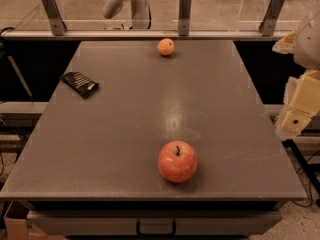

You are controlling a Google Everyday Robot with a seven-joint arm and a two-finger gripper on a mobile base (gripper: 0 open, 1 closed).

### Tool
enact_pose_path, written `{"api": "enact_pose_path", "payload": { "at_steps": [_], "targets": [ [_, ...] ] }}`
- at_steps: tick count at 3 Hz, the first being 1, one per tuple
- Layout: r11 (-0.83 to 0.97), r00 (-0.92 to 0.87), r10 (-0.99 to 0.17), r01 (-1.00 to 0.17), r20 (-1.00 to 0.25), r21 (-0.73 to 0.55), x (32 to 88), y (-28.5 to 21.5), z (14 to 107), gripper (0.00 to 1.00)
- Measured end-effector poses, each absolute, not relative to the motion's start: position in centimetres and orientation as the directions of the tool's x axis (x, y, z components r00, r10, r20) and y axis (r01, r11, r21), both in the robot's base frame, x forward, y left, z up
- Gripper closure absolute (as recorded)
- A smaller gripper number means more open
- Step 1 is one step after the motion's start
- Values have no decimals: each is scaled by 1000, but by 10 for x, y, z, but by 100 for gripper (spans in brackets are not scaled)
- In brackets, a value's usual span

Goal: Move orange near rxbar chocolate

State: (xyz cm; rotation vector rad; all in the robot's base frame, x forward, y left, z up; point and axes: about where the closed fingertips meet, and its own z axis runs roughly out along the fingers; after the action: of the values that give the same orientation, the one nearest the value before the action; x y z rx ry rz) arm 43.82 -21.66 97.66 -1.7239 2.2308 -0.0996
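The orange (166, 47) is small and round and sits near the far edge of the grey table (150, 114), about at the middle. The rxbar chocolate (79, 83) is a flat dark wrapper lying near the table's left edge, to the front left of the orange. My gripper (299, 111) hangs at the right edge of the view, beyond the table's right side and well clear of both objects. It holds nothing that I can see.
A larger red-yellow apple (177, 161) with a stem stands near the table's front, right of centre. A metal rail with posts (184, 13) runs behind the far edge. A drawer handle (156, 228) sits under the front edge.
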Motion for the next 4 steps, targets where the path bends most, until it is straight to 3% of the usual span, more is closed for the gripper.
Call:
{"api": "enact_pose_path", "payload": {
  "at_steps": [2,4],
  "targets": [
    [271,-216,-950,-928,-224,-255,446,-218,973,0],
    [279,-167,-905,-928,-392,-249,549,-207,910,0]
  ]
}}
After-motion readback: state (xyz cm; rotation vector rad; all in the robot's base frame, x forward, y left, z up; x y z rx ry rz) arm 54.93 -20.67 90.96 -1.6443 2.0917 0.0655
